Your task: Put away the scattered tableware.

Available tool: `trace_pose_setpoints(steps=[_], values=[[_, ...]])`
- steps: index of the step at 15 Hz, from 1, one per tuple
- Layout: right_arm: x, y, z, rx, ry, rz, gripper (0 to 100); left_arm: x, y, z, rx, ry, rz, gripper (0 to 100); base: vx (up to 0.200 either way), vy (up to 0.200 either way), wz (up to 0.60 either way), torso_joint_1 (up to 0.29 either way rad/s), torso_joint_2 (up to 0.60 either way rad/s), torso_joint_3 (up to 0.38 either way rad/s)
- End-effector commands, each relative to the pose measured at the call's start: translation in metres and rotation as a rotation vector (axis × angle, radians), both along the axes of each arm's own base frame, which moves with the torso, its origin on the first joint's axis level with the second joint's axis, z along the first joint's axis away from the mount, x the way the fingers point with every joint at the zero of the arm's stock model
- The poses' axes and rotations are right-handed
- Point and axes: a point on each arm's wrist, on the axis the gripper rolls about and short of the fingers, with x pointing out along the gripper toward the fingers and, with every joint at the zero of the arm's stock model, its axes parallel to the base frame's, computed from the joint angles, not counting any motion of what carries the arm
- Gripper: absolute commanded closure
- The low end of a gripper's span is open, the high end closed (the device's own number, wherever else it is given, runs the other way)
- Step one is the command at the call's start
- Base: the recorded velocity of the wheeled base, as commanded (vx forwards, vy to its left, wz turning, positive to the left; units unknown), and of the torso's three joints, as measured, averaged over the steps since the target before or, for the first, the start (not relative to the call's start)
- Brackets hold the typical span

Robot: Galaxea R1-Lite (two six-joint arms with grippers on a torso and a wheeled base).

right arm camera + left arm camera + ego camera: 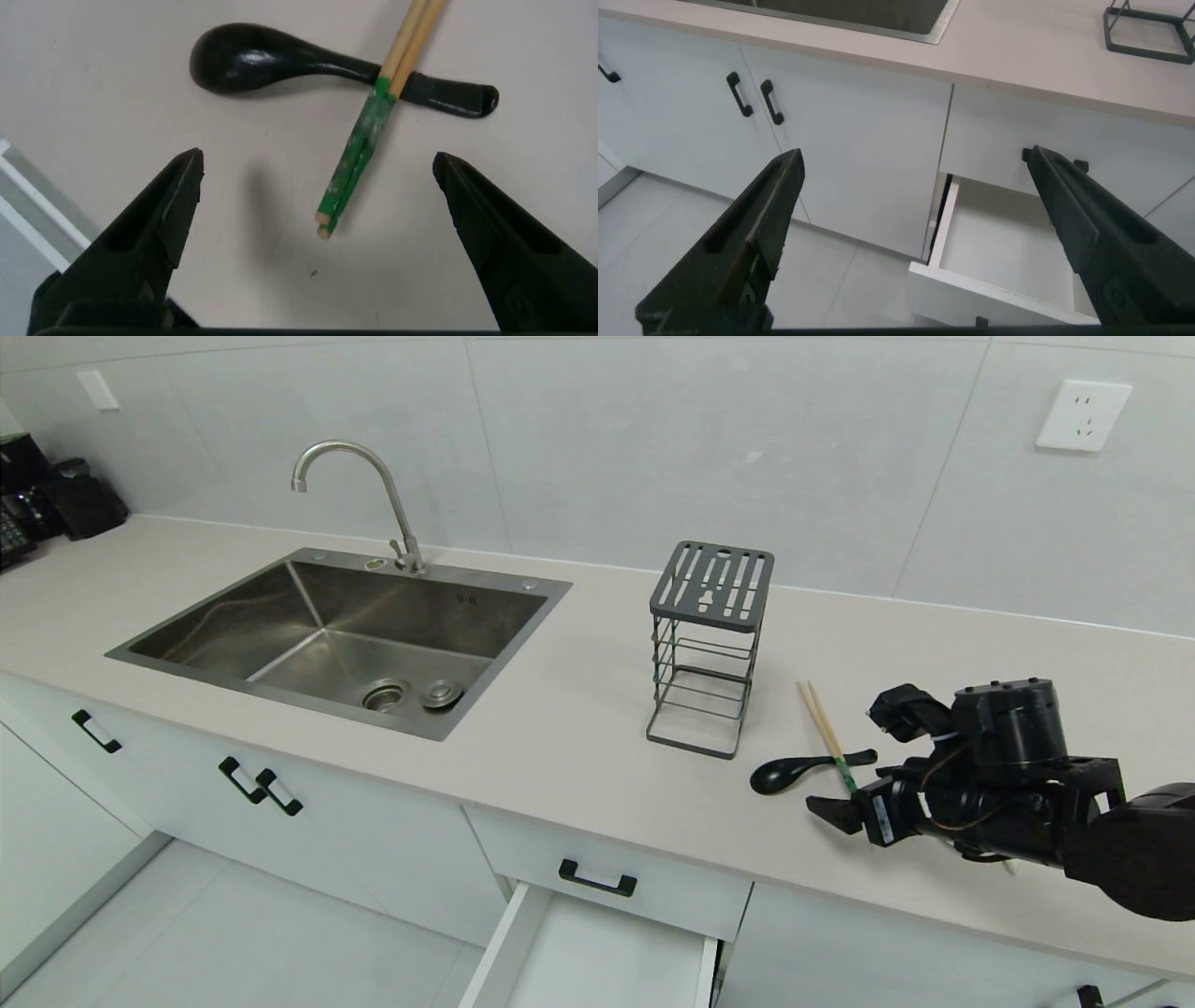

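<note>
1. We see the right gripper (845, 758) low over the counter (560, 709) near its front edge, toward the right end. Its jaws are spread wide and hold nothing.
2. The black spoon (794, 772) lies flat by that front edge, its bowl pointing toward the rack (709, 649).
3. The chopsticks (826, 735) lie together across the spoon's handle, touching it. Their green tips point at the front edge and sit between the gripper's fingers (149, 233).
4. The rack stands upright mid-counter, between the sink (308, 616) and the spoon.
5. The left gripper (913, 154) is out beyond the counter's front edge, in front of the cabinets, over the open drawer (1008, 243). Its jaws are also wide apart, with nothing in them.
</note>
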Motion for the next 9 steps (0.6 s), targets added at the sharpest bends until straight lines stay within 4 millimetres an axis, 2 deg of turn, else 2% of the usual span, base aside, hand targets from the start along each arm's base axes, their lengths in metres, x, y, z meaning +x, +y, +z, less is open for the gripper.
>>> trace_pose_setpoints(steps=[1,9], values=[[0.007,0.002,-0.009,-0.011,0.019,-0.006,0,0.0,0.0,0.0,0.0,0.002,0.0,0,0.0,0.0,0.0,0.0,0.0,0.0],[0.023,0.004,-0.022,-0.016,0.024,-0.021,0,0.0,0.0,0.0,0.0,0.0,0.0,0,0.0,0.0,0.0,0.0,0.0,0.0]])
